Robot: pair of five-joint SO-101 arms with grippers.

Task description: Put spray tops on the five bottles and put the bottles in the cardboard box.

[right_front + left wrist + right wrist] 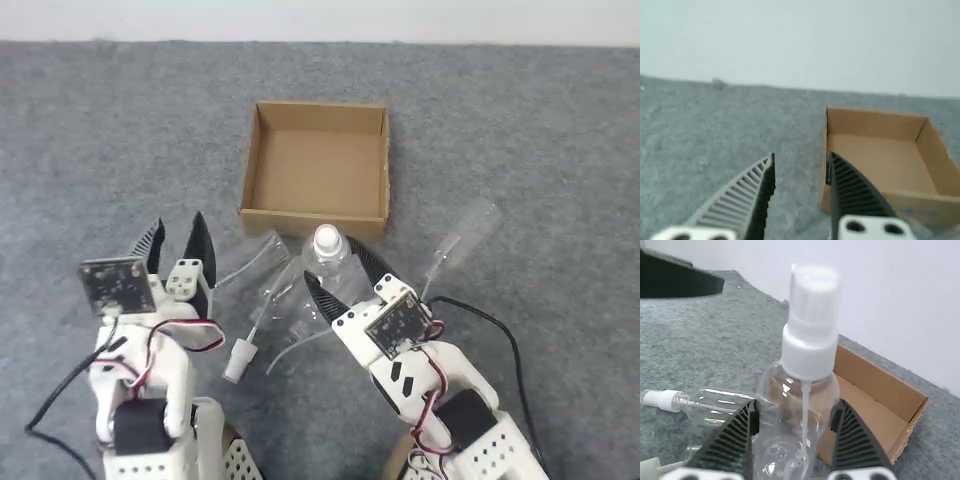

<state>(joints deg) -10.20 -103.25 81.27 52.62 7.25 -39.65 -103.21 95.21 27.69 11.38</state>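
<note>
Surface: grey short-pile carpet [520,150], spread across the whole high view.
Room: plain white wall [320,18], a strip along the top edge of the frame.
Box count: one open brown cardboard box [300,222], square and shallow, upper centre of the frame.
Bottle count: four clear plastic bottles can be made out. They are see-through, so the count is unsure.
Standing bottle: upright clear plastic bottle [327,243] wearing a white spray top [810,325], at frame centre, just below the box's near wall.
Lying bottles: a far-right lying bottle [470,232], well apart from the rest. A left lying bottle [250,262], beside the upright one. A capped lying bottle [240,358] at lower centre-left, with a white top on its neck.
Spray tops counted: three, all white.
Right gripper [330,258]: black fingers pressed onto both sides of the upright bottle's body.
Left gripper [178,220]: fingers spread apart over bare carpet at lower left, just left of the lying bottles.
Writing: faint bluish marks [910,212] on the box's near outer wall, too blurred to read.
</note>
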